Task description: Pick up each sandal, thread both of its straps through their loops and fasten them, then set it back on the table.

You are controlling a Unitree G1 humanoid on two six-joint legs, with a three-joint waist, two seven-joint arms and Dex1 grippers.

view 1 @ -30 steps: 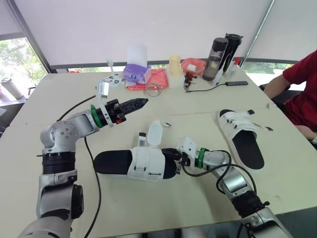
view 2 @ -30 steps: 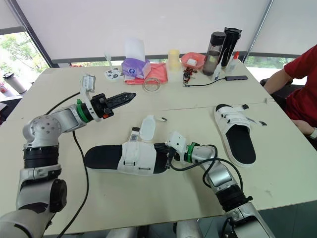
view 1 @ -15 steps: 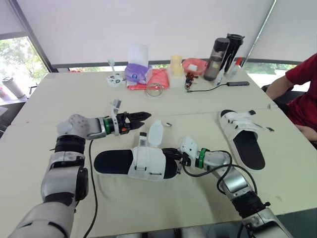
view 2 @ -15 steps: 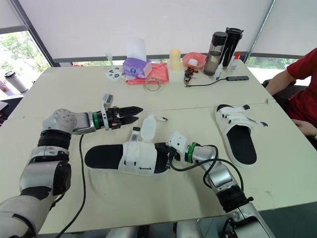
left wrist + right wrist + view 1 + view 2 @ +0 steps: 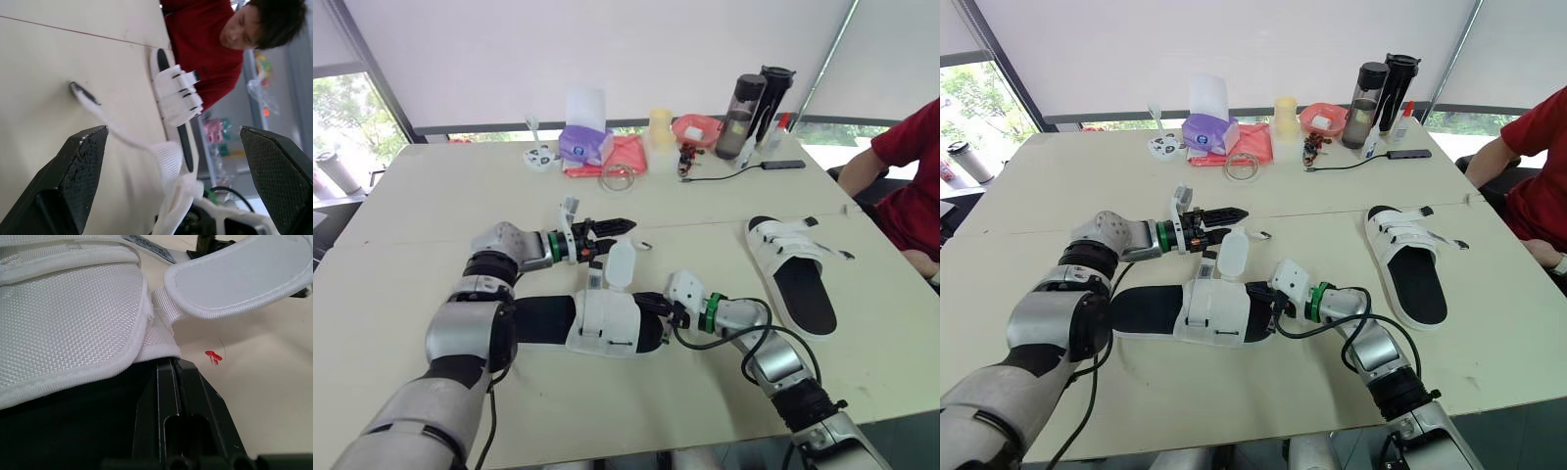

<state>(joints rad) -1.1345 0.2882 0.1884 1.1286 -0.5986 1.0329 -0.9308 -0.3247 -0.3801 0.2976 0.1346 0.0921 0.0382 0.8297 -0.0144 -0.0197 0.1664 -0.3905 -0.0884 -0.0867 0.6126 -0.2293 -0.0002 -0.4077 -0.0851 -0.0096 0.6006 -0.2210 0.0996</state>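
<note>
The near sandal (image 5: 602,323), black sole with a white upper, lies on the table (image 5: 431,196). One white strap (image 5: 619,262) stands up loose from it. My left gripper (image 5: 625,226) is open just above and behind that strap; in the left wrist view the strap (image 5: 168,159) lies between the wide-apart fingers (image 5: 78,181). My right gripper (image 5: 653,306) is shut on the sandal's black sole at its right end, beside the white upper (image 5: 68,318). The second sandal (image 5: 793,266) lies flat at the right with its straps across it.
At the back of the table stand a purple tissue box (image 5: 584,145), a red cloth (image 5: 625,157), a yellow cup (image 5: 660,125), a pink bowl (image 5: 694,128) and two dark bottles (image 5: 754,110). A person in red (image 5: 913,162) sits at the right edge.
My left arm has swung right and lower, bringing its gripper from the table's left side to the loose strap. The right gripper and both sandals have stayed put.
</note>
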